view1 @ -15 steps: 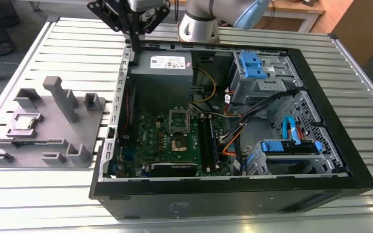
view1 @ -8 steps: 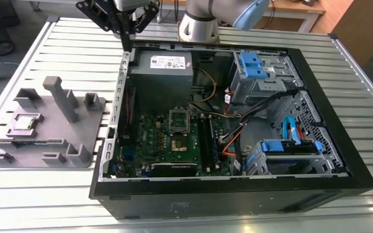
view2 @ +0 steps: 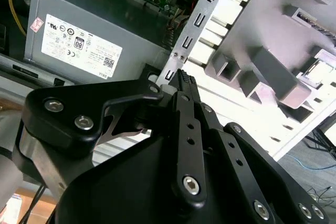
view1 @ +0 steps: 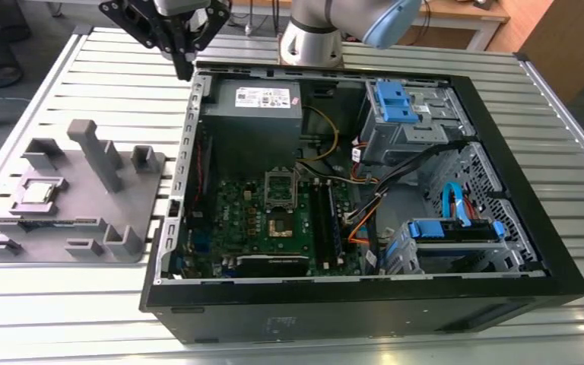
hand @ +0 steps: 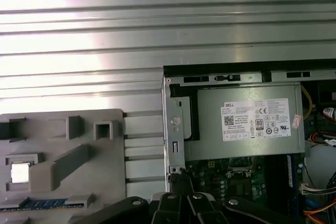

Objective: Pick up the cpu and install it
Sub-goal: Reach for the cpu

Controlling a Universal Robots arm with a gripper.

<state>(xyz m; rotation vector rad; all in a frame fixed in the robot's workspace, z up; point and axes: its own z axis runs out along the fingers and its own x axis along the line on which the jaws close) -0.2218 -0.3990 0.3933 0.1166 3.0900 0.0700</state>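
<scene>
Starting at the near edge of the exterior view, the black computer case (view1: 373,308) lies open on its side on the slatted metal table (view1: 58,319), with the green motherboard (view1: 261,228) showing inside. Just beside the case, on the exterior view's left, sits the grey fixture tray (view1: 134,194). The cpu (view1: 36,192) rests flat in a square recess of that tray, silver top up, near the tray's outer side; in the first wrist view it shows as a bright square (hand: 20,172). Farther back, the grey power supply (view1: 259,103) fills the case's far corner. Farthest off, the gripper (view1: 183,72) hangs above the case's far corner on the exterior view's left, close to the power supply and well apart from the cpu. Its black fingers (view2: 186,124) are pressed together with nothing between them, the tips pointing at the case's metal edge. Behind it stands the arm (view1: 312,38).
</scene>
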